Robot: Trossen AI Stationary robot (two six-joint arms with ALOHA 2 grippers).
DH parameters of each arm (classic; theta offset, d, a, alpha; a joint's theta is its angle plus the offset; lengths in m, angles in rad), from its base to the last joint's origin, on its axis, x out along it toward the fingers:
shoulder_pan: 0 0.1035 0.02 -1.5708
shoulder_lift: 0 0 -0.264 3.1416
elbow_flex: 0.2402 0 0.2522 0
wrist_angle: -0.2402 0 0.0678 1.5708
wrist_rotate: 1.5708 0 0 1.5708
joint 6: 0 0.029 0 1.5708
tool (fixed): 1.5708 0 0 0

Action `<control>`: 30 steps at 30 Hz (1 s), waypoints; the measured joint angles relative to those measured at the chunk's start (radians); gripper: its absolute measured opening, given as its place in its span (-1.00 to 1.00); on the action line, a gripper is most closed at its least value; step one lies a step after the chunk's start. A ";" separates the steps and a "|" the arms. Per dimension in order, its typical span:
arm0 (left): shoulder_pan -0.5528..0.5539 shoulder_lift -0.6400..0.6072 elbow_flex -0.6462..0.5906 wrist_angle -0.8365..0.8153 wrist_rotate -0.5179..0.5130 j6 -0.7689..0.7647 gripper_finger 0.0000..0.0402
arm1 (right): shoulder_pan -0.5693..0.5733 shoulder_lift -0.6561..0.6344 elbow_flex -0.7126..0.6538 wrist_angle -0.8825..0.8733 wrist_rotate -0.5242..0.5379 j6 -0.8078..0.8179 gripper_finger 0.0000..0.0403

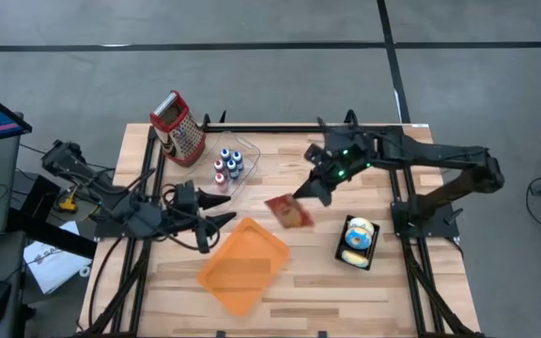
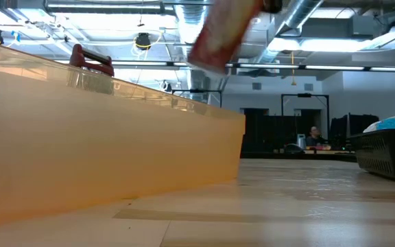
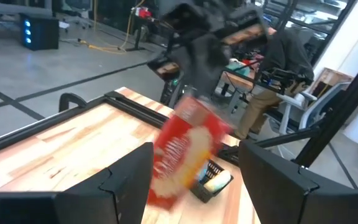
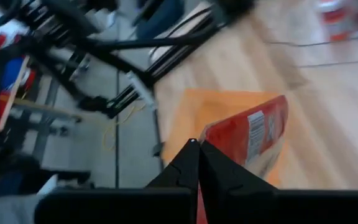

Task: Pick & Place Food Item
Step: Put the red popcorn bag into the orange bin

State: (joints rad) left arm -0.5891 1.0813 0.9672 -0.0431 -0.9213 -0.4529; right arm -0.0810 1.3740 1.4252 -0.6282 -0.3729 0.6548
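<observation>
From the tray: snack bag hangs at two o'clock, basket at three, grater at eleven, bottles at twelve.

Wooden table with orange tray, black basket, grater.

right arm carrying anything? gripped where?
Yes: the right tool is shut on the red snack bag, pinching its top edge; the bag hangs below.
</observation>
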 joint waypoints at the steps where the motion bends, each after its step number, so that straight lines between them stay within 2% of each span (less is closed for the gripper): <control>1: -0.008 0.000 0.000 0.000 -0.016 -0.001 0.15 | 0.019 0.023 0.030 -0.004 -0.005 0.000 -1.00; 12: -0.088 -0.019 0.000 0.000 -0.129 -0.023 0.15 | 0.159 0.256 0.292 -0.042 -0.133 -0.034 -1.00; 18: -0.150 -0.036 0.000 -0.002 -0.215 -0.019 0.15 | 0.183 0.355 0.324 -0.004 -0.209 -0.037 -1.00; 30: -0.251 -0.039 0.000 -0.012 -0.336 -0.027 0.15 | 0.198 0.552 0.327 0.218 -0.318 0.005 -1.00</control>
State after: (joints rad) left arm -0.8404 1.0424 0.9668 -0.0553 -1.2572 -0.4797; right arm 0.1167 1.9261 1.7526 -0.4098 -0.6910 0.6598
